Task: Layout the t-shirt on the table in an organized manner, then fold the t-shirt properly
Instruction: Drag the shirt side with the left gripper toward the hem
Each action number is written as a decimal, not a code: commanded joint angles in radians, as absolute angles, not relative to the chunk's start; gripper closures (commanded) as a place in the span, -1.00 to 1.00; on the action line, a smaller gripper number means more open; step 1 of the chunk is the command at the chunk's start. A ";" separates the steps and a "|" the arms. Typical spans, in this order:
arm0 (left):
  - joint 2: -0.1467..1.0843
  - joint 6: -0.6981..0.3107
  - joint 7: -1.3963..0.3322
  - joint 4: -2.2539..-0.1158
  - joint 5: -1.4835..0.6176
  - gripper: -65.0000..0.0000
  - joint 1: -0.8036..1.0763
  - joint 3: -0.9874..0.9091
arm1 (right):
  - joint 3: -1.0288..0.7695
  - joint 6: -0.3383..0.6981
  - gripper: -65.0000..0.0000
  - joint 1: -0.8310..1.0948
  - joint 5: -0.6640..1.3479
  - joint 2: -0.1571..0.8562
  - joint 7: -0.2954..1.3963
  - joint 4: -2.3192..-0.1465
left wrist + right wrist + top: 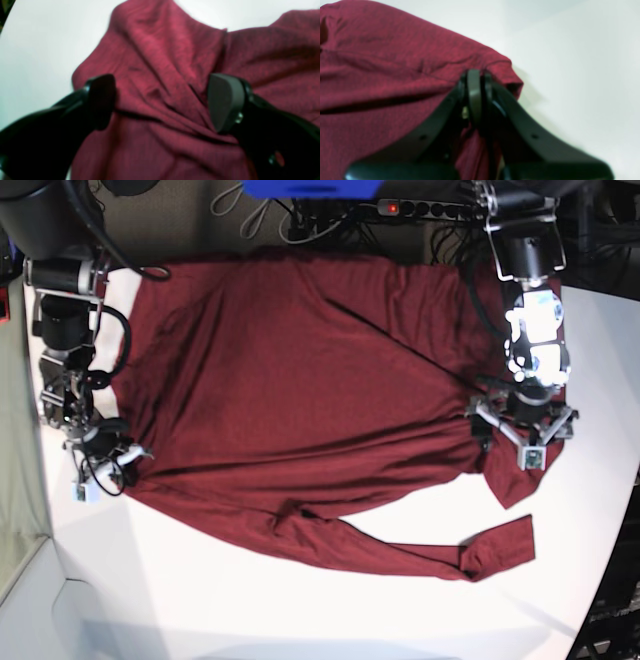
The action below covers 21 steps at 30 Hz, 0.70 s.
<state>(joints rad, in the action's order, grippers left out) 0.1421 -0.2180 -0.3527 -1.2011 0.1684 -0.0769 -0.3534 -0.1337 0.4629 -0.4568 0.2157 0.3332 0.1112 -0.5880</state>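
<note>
Spread but still rumpled, the shirt point(300, 390) covers most of the table point(300, 610) as both arms work its opposite edges. The right gripper point(475, 82) is clamped tight on a fold of the shirt's edge, cloth bunched between its pads and hanging below them, bare table just beyond. The left gripper point(162, 100) stands with jaws spread wide over a ridge of wrinkles, gripping nothing; the fabric lies between and beneath its pads point(225, 100), and whether they touch it is unclear. In the base view one long sleeve point(420, 550) trails loose across the table below the body. The step appears to be flattening the shirt, and doing it well likely means the left gripper closing on a single edge layer rather than the heaped creases, then both arms drawing apart evenly, low over the table, so the cloth tightens without lifting or twisting. The trailing sleeve would then need straightening.
</note>
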 commanded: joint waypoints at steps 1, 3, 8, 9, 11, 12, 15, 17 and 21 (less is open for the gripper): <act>0.137 -0.219 -0.380 -1.244 0.179 -0.70 -0.042 -0.358 | -0.134 0.450 0.95 -0.475 0.196 0.344 0.143 -0.590; 0.137 -0.219 -0.389 -1.320 0.179 -0.70 0.012 -0.357 | -0.131 0.450 0.95 -0.484 0.194 0.341 0.143 -0.590; 0.137 -0.219 -0.390 -1.448 0.177 -0.70 0.071 -0.361 | -0.131 0.450 0.95 -0.487 0.194 0.338 0.143 -0.590; 0.140 -0.219 -0.390 -1.454 0.177 -0.70 0.067 -0.363 | -0.131 0.450 0.95 -0.487 0.194 0.337 0.143 -0.590; 0.145 -0.219 -0.389 -1.455 0.177 -0.70 0.033 -0.363 | -0.130 0.452 0.95 -0.496 0.194 0.328 0.143 -0.590; 0.145 -0.219 -0.394 -1.455 0.177 -0.70 0.012 -0.363 | -0.130 0.452 0.95 -0.496 0.193 0.325 0.143 -0.590; 0.139 -0.219 -0.395 -1.454 0.177 -0.70 -0.064 -0.361 | -0.130 0.452 0.95 -0.496 0.193 0.321 0.143 -0.590; 0.139 -0.219 -0.395 -1.423 0.177 -0.70 -0.110 -0.354 | -0.130 0.452 0.95 -0.496 0.193 0.321 0.145 -0.590; 0.145 -0.219 -0.394 -1.205 0.188 -0.70 -0.225 -0.352 | -0.130 0.452 0.95 -0.496 0.193 0.321 0.148 -0.590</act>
<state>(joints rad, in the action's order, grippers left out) 0.1341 -0.2256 -0.4110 -1.1847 0.1928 -0.2092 -0.3515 -0.1295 0.4549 -0.4816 0.2035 0.3126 0.1253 -0.5842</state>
